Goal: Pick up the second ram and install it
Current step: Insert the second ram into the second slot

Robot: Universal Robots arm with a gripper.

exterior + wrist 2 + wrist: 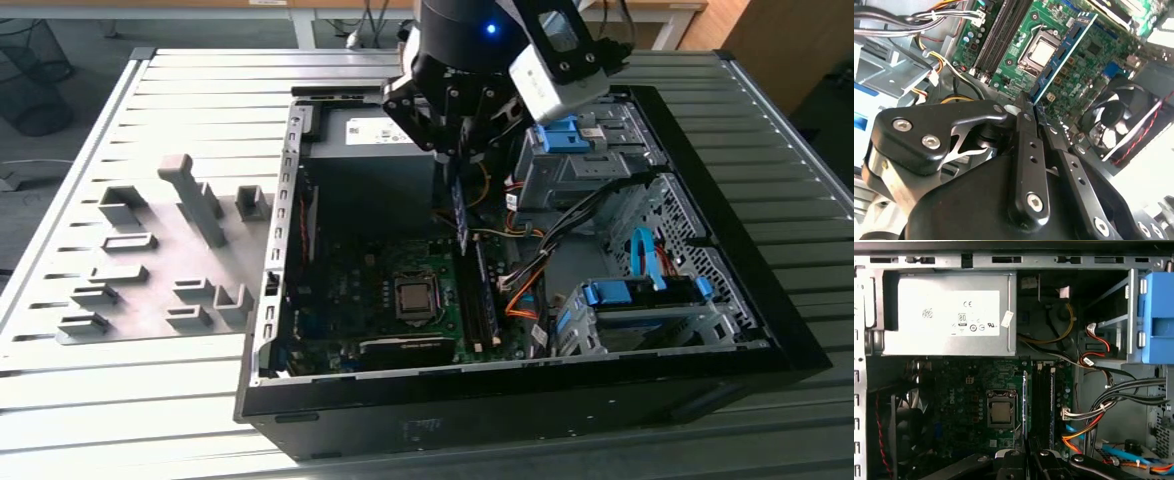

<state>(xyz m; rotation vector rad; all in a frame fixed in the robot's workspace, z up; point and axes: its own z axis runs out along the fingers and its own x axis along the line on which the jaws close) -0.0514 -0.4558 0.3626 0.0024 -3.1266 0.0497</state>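
Open computer case (747, 330) lies on the slatted table (134, 400), centre-right of the exterior view. Motherboard (1019, 55) sits inside. Claw (1029, 112) hangs over it, clenched on the second ram (1061, 55), held edge-down above the memory slots (1043, 400), beside the processor socket (1001, 412).

Daylight falls brightly on the ribbed surface (174, 100), while the inside of the computer case (334, 290) stays dim. In the second wrist view the pincer (1036, 107) is fairly sharp and one corner is washed out.
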